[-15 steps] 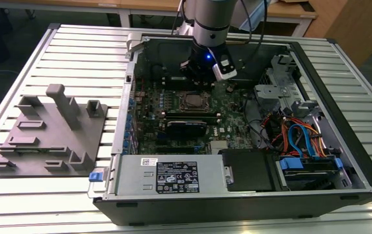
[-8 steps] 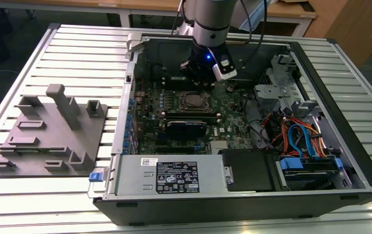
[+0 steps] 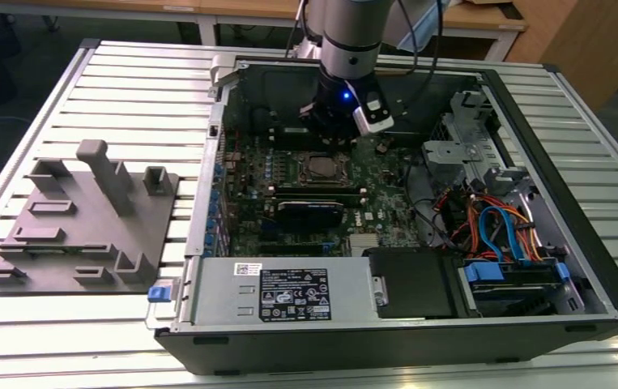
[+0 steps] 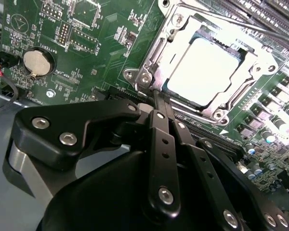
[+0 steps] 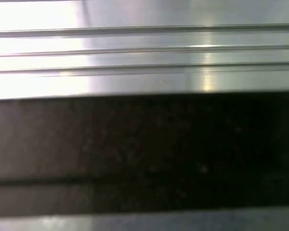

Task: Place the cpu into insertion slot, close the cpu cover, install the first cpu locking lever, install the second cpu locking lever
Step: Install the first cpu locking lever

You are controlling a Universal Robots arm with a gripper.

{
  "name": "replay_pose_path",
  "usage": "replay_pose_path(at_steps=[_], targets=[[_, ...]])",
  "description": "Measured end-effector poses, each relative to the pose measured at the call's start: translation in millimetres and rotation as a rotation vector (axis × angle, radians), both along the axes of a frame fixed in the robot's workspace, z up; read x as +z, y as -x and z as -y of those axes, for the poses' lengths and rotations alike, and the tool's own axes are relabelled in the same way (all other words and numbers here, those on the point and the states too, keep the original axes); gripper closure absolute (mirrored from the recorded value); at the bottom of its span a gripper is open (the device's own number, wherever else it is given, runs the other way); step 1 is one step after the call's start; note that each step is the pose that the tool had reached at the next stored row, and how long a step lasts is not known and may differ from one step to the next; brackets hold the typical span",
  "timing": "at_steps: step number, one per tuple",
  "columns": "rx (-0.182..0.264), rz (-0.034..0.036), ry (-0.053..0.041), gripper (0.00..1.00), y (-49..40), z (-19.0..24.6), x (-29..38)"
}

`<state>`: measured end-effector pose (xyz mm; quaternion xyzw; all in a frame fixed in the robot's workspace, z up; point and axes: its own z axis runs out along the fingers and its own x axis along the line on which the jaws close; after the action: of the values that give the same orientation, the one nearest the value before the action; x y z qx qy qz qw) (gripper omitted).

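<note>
Second wrist view: we see the gripper (image 4: 156,98) with its black fingers drawn together, tips meeting at the edge of the insertion slot (image 4: 149,62), holding nothing we can make out.

We find the cpu (image 4: 202,70) already seated in the slot, its pale metal top showing through the square cut-out of the cpu cover (image 4: 253,60), which lies flat over it. A thin metal lever (image 4: 260,26) runs along the far side of the cover; we cannot tell whether it is latched. In the exterior view we see the arm (image 3: 347,40) reaching down into the open computer case (image 3: 568,235), the gripper (image 3: 336,130) just above the socket (image 3: 317,168) on the green motherboard (image 3: 389,211). A grey fixture block (image 3: 82,219) sits well apart on the slatted table (image 3: 136,89), at the exterior view's left.
</note>
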<state>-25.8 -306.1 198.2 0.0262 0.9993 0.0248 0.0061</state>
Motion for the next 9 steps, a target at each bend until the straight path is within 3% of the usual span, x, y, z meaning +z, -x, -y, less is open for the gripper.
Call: replay_pose_path(at_steps=[6,7,9], targets=[[0.0,0.0,0.0055,0.9,0.0,-0.2,-0.8],[0.0,-0.0001,0.0041,0.9,0.0,-0.2,-0.9],[0.0,0.0007,-0.0086,0.9,-0.1,-0.5,-1.7]])
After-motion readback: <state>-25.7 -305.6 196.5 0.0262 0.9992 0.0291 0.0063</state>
